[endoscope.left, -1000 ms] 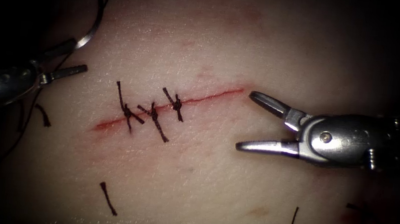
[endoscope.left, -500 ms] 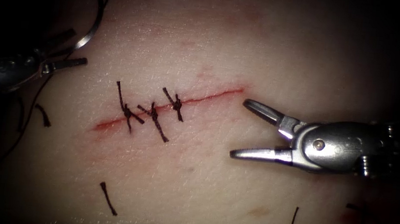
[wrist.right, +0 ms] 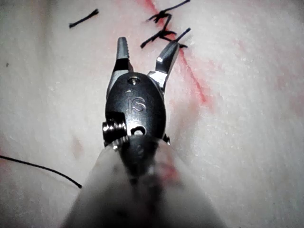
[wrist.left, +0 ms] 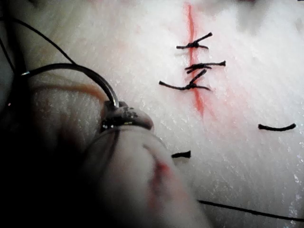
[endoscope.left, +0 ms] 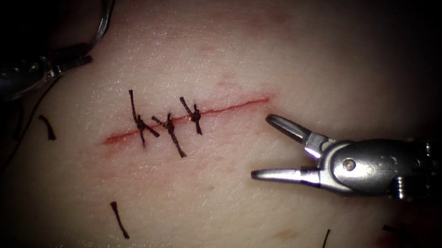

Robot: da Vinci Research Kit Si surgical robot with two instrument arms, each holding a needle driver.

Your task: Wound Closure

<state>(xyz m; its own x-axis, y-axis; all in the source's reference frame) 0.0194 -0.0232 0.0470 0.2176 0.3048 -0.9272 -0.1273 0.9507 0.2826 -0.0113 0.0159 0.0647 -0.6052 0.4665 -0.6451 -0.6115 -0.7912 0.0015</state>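
Left end effector grips the curved needle near one end, clear of the tissue, left of the cut; right end effector gapes empty beside the cut's right end.

You have two claws, left and right, one needle, one cut carrying three knotted stitches, and four loose thread ends around that cut

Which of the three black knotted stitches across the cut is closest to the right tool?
The rightmost black knotted stitch, highest along the thin red cut; the other two lie further left, away from the open silver right tool.
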